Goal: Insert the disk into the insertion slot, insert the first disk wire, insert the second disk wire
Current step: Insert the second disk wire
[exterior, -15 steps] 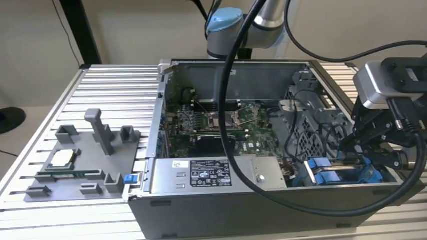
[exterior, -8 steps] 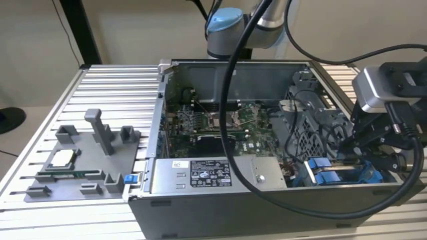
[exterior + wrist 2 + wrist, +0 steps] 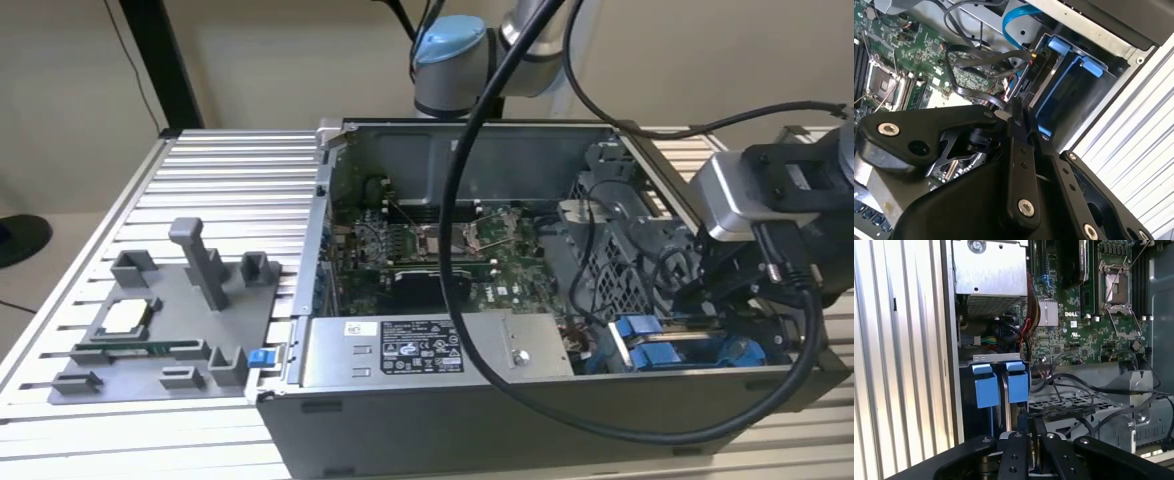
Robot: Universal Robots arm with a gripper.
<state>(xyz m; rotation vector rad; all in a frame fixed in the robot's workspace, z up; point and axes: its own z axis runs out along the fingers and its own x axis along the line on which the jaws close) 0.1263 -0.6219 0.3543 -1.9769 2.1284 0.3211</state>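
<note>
A: Note for the log. The disk [image 3: 999,390] sits in the insertion slot [image 3: 1064,90] at the front corner of the computer case [image 3: 534,420], next to the silver power box [image 3: 427,350]. Its blue carrier tabs stand side by side in the first wrist view.

B: So the disk is already in. What is the arm on?

A: My reading: a wire step. The gripper [image 3: 1016,112] is right at the back edge of the disk, where a black connector [image 3: 1026,75] and a blue cable [image 3: 1014,20] meet the drive.

B: Fingers?

A: Closed, pressed together to a narrow point in both wrist views. A flat black cable [image 3: 974,55] loops close above them, but I cannot tell whether they pinch a plug or just touch it.

B: What would make this step go well?

A: Keep the plug square to the socket and push straight along the drive's length, not at an angle. The loose cables crowd that corner, so a slow approach would keep them from snagging.

B: And the pose?

A: In the exterior view the arm comes over the right end of the case and the wrist hangs at the exterior view's right, tilted down into the drive corner. The grey parts tray [image 3: 160,330] lies on the table [image 3: 214,180], well apart.
</note>
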